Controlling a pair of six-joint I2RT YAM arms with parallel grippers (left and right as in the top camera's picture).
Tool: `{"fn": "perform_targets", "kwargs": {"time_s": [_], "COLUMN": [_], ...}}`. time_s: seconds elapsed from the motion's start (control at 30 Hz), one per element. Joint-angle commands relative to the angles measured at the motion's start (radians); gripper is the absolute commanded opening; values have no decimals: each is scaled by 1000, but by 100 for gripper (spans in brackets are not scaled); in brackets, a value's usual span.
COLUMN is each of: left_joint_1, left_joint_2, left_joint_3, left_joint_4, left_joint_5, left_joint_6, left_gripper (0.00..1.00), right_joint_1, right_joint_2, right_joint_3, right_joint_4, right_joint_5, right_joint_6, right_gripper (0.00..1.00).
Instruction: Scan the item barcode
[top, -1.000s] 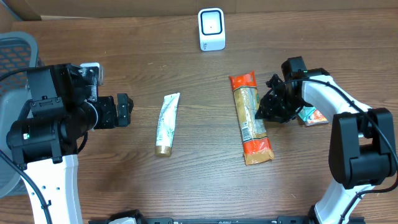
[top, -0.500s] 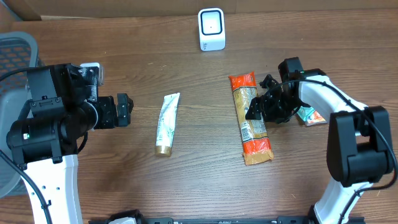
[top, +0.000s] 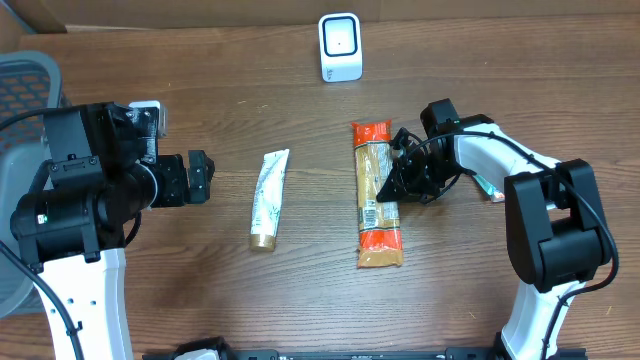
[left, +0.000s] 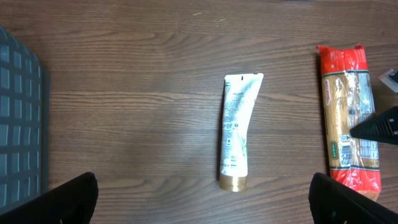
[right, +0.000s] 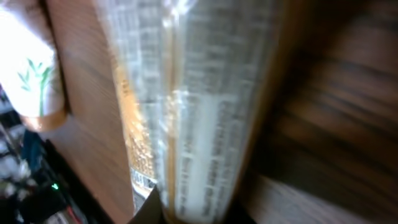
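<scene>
A long clear packet (top: 378, 235) with orange ends is lying lengthwise on the desk (top: 300, 290), one end pointing toward the near edge. Well apart to its left, a white tube (top: 268, 198) is lying with its gold cap at the near end. The right gripper (top: 388, 186) is touching the packet's right edge about midway along. The blurred wrist view is not showing whether its jaws are pinching the wrapper or only resting against it. The left gripper (top: 198, 177) is hovering left of the tube, its jaws standing wide apart and holding nothing. A small pouch (top: 493, 190) is lying partly hidden under the right arm. A white scanner (top: 340, 47) is standing upright at the far edge.
</scene>
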Motion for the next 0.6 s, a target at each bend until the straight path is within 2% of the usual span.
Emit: {"fn": "perform_targets", "kwargs": {"time_s": [0.0,0.23,0.57], "left_joint_1": [5,5,5], "left_joint_2": [3,3,3], "left_joint_3": [16,16,16], "left_joint_4": [4,4,3], "left_joint_5": [11,11,11], "left_joint_6": [11,11,11], "left_gripper": [100,100,100], "right_joint_1": [3,-11,-12], "right_joint_2": [42,-42,-345], "right_joint_3": [-5,50,86], "right_joint_4": [2,-48,-82], "right_joint_5": [-26,-152,-174], "right_joint_6": [-7,-10,24], "right_gripper": [4,4,4]}}
